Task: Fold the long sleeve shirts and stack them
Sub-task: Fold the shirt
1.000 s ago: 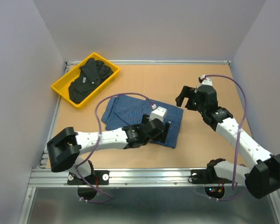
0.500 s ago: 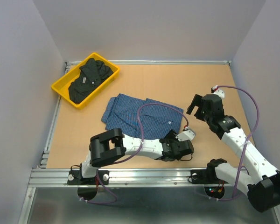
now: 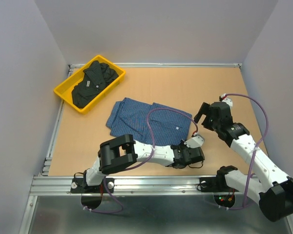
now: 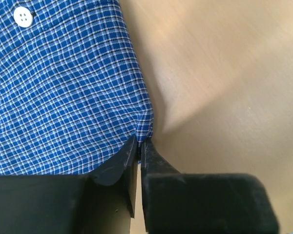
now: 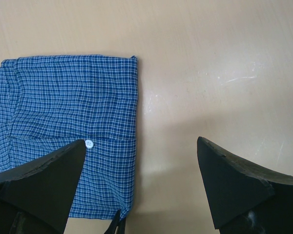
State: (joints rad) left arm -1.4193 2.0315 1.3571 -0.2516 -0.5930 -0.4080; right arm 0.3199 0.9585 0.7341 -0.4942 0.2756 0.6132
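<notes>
Blue checked button-up shirt (image 3: 149, 124) lies flat on the tan surface (image 3: 185, 87), and your left hand (image 4: 139, 146) is pinched tight on its corner. Your right hand (image 5: 140, 142) hangs wide open over the shirt's edge. The plain black shirt (image 3: 90, 83) sits in the yellow plastic tray (image 3: 68, 101), well away from both.

top: overhead, whole table (image 3: 185, 83) | wrists: close, downward | shared: blue shirt (image 3: 132, 119) corner
</notes>
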